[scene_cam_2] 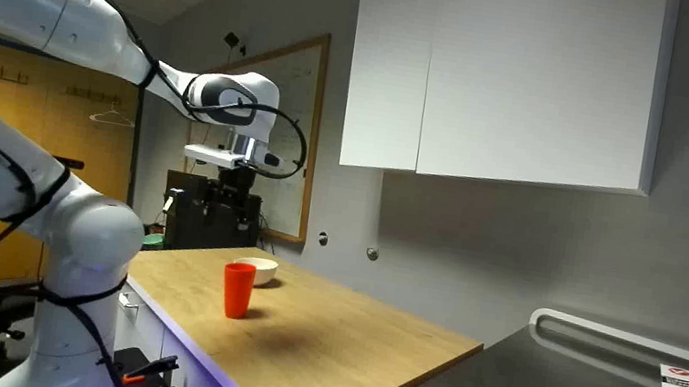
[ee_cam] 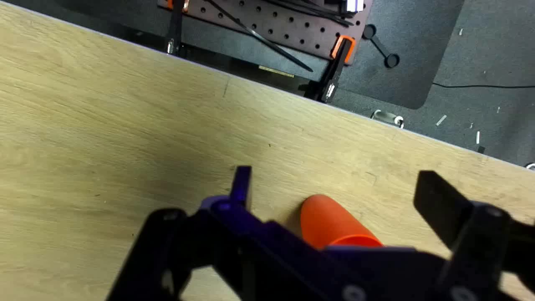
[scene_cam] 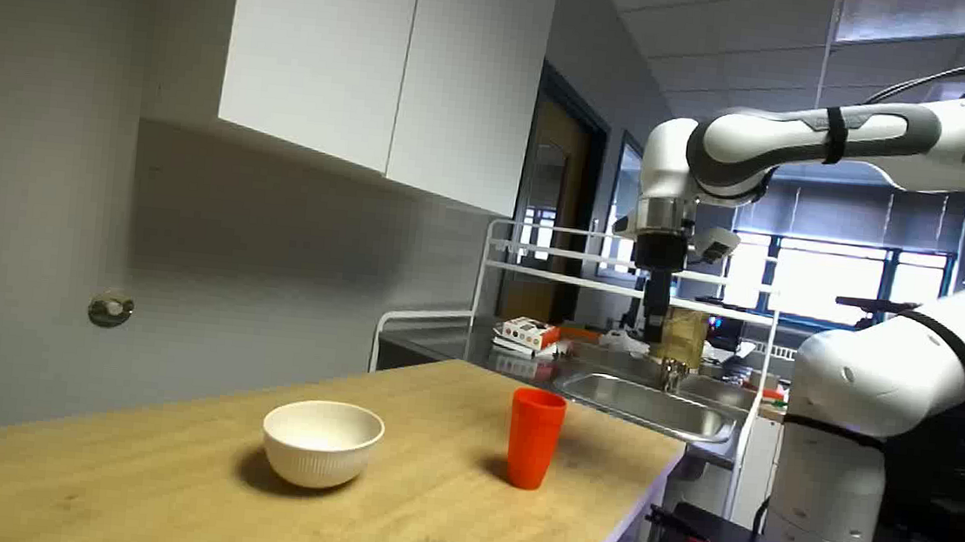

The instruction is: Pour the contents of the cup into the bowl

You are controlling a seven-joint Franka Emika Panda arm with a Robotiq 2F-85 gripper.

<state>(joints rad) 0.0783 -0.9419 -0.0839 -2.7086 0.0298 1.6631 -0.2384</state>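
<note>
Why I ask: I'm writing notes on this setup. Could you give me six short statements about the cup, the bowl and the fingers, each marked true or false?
1. The red cup stands upright on the wooden counter. True.
2. The white bowl is wider than the red cup. True.
3. The red cup stands inside the white bowl. False: it stands apart from it.
4. In the wrist view, the fingers are spread apart. True.
5. The white bowl lies upside down. False: its opening faces up.
6. The fingers grip the red cup. False: they hang in the air, clear of it.
</note>
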